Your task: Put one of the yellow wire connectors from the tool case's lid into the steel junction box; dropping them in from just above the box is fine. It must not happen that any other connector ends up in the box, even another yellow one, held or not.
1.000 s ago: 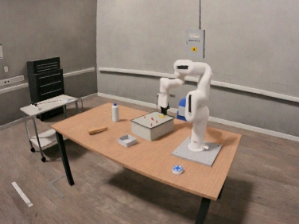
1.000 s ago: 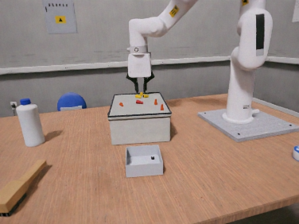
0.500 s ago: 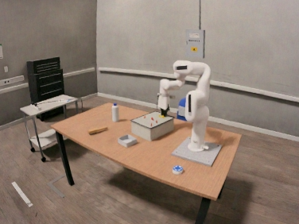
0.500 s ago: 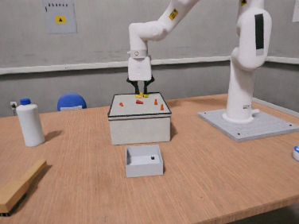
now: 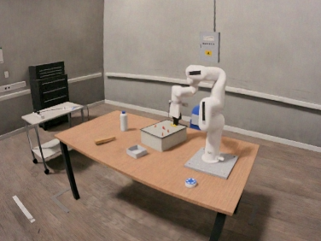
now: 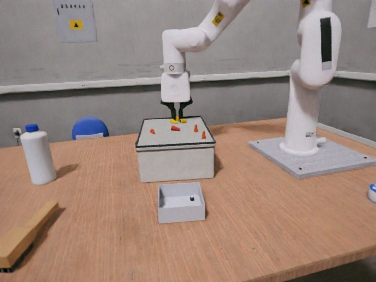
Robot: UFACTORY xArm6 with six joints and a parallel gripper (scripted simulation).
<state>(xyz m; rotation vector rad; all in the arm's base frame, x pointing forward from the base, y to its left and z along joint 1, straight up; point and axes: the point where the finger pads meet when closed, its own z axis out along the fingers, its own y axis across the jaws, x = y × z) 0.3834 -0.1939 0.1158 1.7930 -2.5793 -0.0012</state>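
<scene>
Yellow wire connector (image 6: 178,120) lay at the lid's (image 6: 150,141) twelve o'clock edge, long axis sideways, pinched in the gripper (image 6: 177,118). Three orange connectors (image 6: 175,128) lay nearer. One steel junction box (image 6: 181,209) sat nearest, at six o'clock.

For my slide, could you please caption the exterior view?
Gripper closing on a yellow wire connector atop the tool case lid.

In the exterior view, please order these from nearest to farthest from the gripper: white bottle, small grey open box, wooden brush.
1. Small grey open box, on the table in front of the gripper.
2. White bottle, far left.
3. Wooden brush, front left corner.
</scene>
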